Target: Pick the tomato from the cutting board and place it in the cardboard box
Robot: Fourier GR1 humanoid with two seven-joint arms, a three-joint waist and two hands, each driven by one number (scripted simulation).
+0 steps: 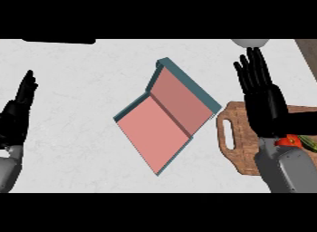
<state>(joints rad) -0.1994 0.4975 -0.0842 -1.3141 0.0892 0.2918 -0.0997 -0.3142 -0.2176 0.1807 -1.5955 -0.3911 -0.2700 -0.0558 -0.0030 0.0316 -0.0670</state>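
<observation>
A wooden cutting board (232, 156) with a handle slot lies at the right of the counter. On it, a red tomato (292, 141) peeks out beside my right wrist, mostly hidden by the forearm. My right hand (261, 93) hovers above the board's far edge, fingers straight and pointing away, open and holding nothing. The box (165, 120) sits in the middle, with a pink inside and teal outer walls, seen at a slant. My left hand (15, 113) rests open at the left edge, fingers up.
A green vegetable (311, 144) lies on the board just right of the tomato. A white rounded object (249, 42) shows at the counter's far edge beyond my right hand. A dark object (57, 41) sits at the far left edge.
</observation>
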